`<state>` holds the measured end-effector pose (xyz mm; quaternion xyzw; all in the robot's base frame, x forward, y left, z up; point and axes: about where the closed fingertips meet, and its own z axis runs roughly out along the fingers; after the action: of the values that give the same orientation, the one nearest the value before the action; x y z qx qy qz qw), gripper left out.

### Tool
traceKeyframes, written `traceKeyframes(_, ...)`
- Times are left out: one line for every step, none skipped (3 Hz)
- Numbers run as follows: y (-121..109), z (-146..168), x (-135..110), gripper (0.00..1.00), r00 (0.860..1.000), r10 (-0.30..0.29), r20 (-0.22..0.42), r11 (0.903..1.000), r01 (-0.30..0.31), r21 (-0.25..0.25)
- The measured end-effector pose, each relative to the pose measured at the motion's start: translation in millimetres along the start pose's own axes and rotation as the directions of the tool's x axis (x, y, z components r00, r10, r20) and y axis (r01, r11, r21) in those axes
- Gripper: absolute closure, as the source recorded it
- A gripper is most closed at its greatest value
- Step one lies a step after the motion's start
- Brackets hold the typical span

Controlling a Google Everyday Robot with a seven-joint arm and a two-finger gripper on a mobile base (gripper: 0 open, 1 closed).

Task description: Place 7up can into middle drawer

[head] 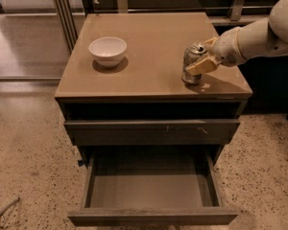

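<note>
Clasping 7up can (191, 55), tool (199, 60) by cabinet (153, 56) edge; middle drawer (151, 191) — open

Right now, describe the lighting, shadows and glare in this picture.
Camera view: the white bowl casts a soft shadow toward the camera; the hand, at the 7up can near the right edge of the tabletop, shades the surface beside it; the recess under the tabletop is black; the open middle drawer darkens toward its back; the floor upper left shows glare.

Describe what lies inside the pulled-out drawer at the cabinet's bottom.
Inside the middle drawer only bare grey floor and side walls show; its rear is hidden beneath the scratched drawer front above. The 7up can stands on the cabinet top, the pincer at it.
</note>
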<state>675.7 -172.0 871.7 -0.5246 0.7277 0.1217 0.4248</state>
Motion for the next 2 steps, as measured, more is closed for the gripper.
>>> traceKeyframes(27, -11, -18, 1.0, 0.998, -0.059, 0.035, 0.9957, 0.061, -0.07)
traceKeyframes(63, -36, -40, 1.0, 0.989, -0.122, 0.078, 0.9796, 0.133, -0.151)
